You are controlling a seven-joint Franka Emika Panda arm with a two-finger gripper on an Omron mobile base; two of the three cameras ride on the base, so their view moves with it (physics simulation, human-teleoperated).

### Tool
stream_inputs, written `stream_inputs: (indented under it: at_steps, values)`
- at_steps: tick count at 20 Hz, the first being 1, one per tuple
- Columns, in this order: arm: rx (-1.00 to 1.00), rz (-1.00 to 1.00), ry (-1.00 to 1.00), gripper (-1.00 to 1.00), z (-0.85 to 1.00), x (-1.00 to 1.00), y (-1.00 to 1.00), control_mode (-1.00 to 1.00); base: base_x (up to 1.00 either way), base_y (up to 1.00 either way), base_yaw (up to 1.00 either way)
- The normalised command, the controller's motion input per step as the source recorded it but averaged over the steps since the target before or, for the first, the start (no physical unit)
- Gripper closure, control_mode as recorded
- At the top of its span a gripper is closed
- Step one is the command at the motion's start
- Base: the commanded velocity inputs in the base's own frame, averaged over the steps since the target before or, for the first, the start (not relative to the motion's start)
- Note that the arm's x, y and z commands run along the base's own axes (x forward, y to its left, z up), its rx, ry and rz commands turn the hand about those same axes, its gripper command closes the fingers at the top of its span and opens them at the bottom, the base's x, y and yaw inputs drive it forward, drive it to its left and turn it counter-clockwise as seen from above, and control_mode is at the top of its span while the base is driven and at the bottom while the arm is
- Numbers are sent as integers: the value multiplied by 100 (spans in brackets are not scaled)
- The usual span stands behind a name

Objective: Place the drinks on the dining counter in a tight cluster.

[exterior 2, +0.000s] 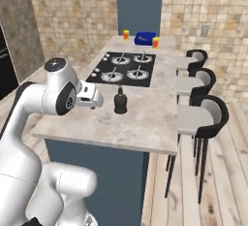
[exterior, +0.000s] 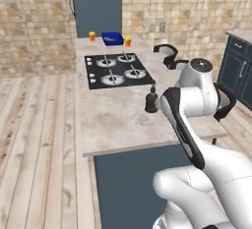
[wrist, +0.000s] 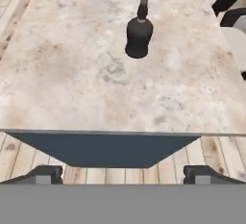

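Gripper (wrist: 123,174) spread wide, empty, short of dining counter (wrist: 72,83); black bottle (wrist: 139,35) upright before cooktop (exterior: 117,70).

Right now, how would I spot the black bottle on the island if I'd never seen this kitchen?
Find the beige marble island with the black cooktop. On the bare stone just in front of the cooktop stands the squat black bottle with a thin neck, upright and alone, far from the yellow-red jars at the far end.
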Motion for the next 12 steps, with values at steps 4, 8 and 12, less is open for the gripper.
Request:
stream_inputs:
  at_steps: [4, 8, 12]
  values:
    - [0, 0, 0, -100, 0, 0, 0, 100, -33, 76, 41]
    - [0, 0, 0, -100, 0, 0, 0, 100, 0, 75, 84]
    - [0, 0, 0, -100, 0, 0, 0, 100, 0, 22, 100]
